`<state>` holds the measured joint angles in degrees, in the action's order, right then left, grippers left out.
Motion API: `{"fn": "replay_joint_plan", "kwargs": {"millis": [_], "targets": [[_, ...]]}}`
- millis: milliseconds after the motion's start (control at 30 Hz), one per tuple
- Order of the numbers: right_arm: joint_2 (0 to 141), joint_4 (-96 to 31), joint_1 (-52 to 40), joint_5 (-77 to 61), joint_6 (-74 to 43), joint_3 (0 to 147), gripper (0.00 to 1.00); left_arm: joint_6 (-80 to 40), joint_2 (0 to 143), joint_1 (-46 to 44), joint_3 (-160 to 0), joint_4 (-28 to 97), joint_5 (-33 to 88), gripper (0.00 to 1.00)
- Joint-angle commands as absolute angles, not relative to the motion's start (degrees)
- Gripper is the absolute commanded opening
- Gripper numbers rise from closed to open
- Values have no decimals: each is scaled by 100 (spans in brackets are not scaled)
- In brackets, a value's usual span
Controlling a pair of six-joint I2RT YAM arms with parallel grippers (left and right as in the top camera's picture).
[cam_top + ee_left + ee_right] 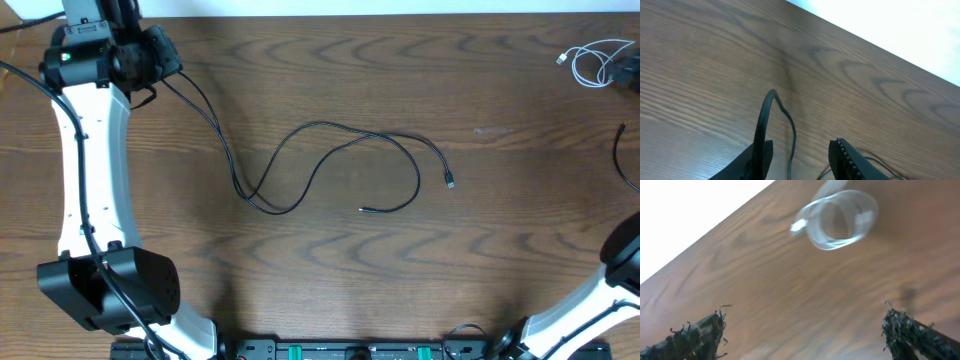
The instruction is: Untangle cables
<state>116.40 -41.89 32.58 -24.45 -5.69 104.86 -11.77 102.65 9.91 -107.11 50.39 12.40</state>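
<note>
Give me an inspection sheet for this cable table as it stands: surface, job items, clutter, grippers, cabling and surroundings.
Surface: brown wood-grain table, no spills seen.
Job's things: long thin black cable looped mid-table, running up to the left gripper; coiled white cable at the far right corner; second black cable partly out of frame at the right edge.
Clutter: nothing seen.
Grippers: left gripper jaws apart, black cable hooked on one finger; right gripper wide open, empty, white coil ahead of it.
Cables: black cord along the white left arm.
Surroundings: black rail with green parts at the near edge.
</note>
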Motion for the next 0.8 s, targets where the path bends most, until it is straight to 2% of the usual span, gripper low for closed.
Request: {"fn": "replay_joint_plan", "kwargs": {"millis": [0,267,633,700,733,767], "targets": [[11485,-4598,2829,-3323,259,10589,99,-1142,10296,814,-10704,5137,1483,42],[11485,-5363,1935,-3323,454,10589,99,-1199,10331,-244,-10294,5393,1900,42],[11485,-5588,1925,-3411,-209,10589,97,-1793,10704,-2045,-9445,4831,1883,43],[11485,-5682,1916,-3426,-207,10589,96,-1813,10866,-2257,-9445,4783,1883,56],[11485,-5763,1907,-3422,-165,10589,96,-1813,10969,-2379,-9445,4740,1883,76],[11485,-5826,1907,-3426,-134,10589,96,-1813,11028,-2443,-9445,4716,1883,89]]}}
